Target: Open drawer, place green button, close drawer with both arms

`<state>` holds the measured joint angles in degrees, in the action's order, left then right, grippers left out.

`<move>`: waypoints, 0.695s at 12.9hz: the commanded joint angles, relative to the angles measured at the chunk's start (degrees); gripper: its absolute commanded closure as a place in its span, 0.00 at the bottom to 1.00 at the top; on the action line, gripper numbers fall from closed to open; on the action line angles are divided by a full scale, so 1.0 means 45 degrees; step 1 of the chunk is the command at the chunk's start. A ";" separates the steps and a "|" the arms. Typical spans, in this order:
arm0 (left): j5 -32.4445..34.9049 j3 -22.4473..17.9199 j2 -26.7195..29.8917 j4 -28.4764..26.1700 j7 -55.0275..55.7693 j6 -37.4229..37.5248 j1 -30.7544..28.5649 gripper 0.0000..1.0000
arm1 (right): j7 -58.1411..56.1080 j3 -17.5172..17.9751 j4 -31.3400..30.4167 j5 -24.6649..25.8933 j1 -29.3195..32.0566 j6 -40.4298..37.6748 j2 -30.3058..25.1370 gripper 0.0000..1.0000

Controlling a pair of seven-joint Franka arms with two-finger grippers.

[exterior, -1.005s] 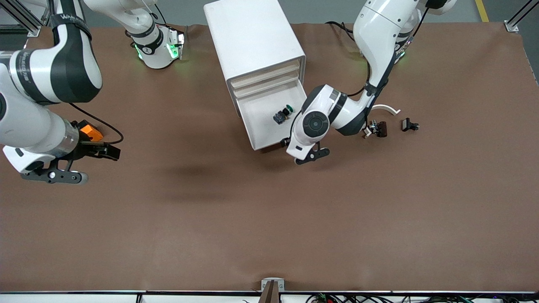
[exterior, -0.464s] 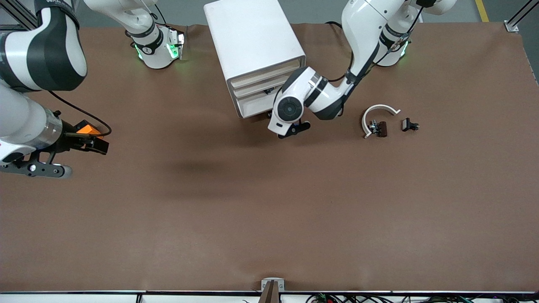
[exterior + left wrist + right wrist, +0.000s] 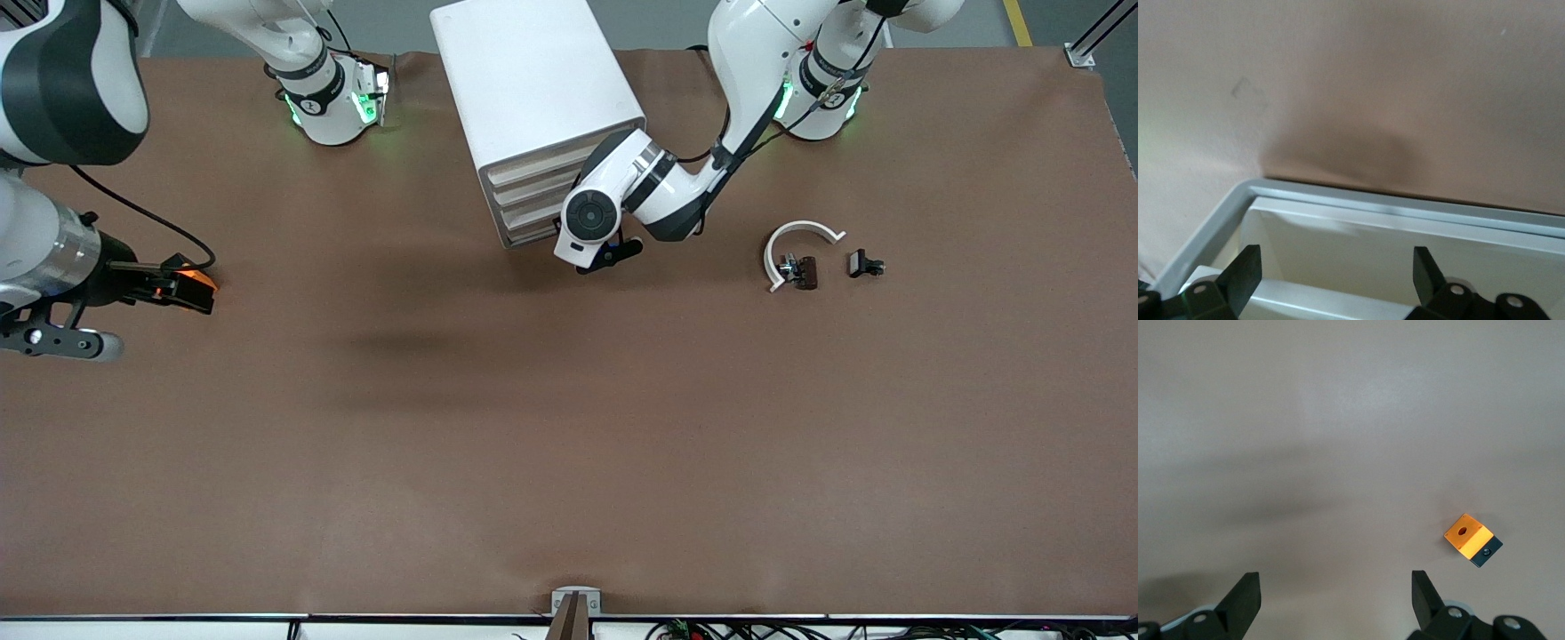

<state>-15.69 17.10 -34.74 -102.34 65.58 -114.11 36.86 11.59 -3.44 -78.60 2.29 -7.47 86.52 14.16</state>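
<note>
A wide stretch of bare brown surface fills the near half of the scene, nothing on it, plenty of room to move. Farther up, toward the left arm's end, a curved white piece lies with a small dark clip touching it, and a second black clip sits just beside those, apart from them. Toward the right arm's end, the orange cube rests on the surface, its round hole up in the right wrist view. The right gripper hangs over that cube, fingers spread wide with nothing between them, close to the surface edge at that end. Now the white cabinet, farther off at mid-table: the drawer, lowest of four, sits pushed in flush with the three above it. The left gripper is right at that drawer's front, fingers apart and empty; its wrist view shows the cabinet's pale rim just under them. The button is out of sight, inside the closed drawer.
</note>
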 commanded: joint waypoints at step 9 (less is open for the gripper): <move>0.0049 -0.0167 0.0122 0.1724 0.0486 0.0803 -0.1037 0.00 | -0.1086 0.0179 -0.1242 -0.0117 0.0449 -0.0338 -0.1991 0.00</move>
<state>-15.65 16.54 -34.67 -97.85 67.74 -113.77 35.70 10.17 -3.29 -79.68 2.29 -6.74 85.12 9.91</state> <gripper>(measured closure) 0.000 0.000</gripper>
